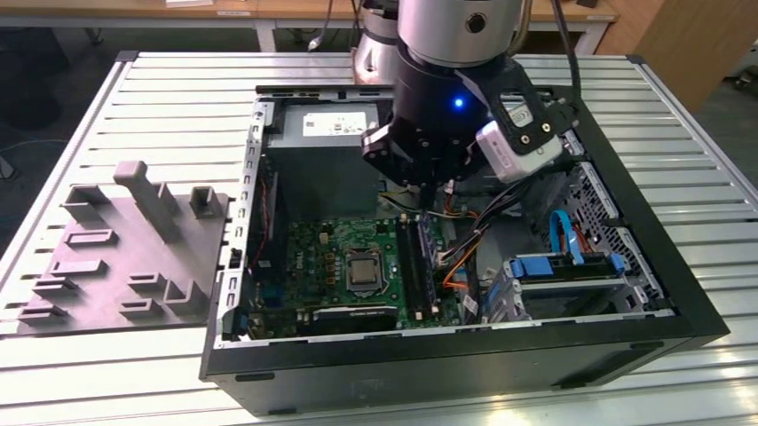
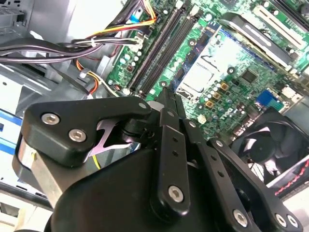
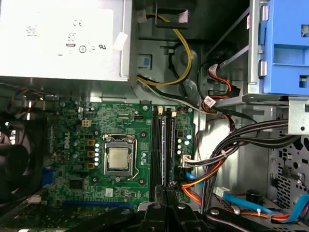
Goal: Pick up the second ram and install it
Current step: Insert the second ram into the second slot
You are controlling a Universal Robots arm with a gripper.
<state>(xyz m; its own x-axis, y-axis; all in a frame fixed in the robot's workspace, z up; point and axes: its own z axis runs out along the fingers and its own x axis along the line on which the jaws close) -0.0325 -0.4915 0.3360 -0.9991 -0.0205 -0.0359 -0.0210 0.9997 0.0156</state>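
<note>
One gripper [image 3: 166, 193], fingers pinched together, over two black slots [image 3: 157, 150] beside one CPU socket [image 3: 119, 158]. A memory module is held.

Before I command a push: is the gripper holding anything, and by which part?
A memory module is held: the gripper has its jaws closed on one end of it, above the memory slots.

Even room light makes the slatted table [image 1: 663, 133] gleam pale. Inside the computer case [image 1: 474, 355] it is dimmer, with shadow under the arm [image 1: 456, 35] across the motherboard [image 1: 343, 257]. A blue lamp [image 1: 457, 103] glows on the arm. In the first wrist view the power-supply label [image 3: 58, 34] glares white; in the second wrist view the gripper [image 2: 166, 94] looms dark.
</note>
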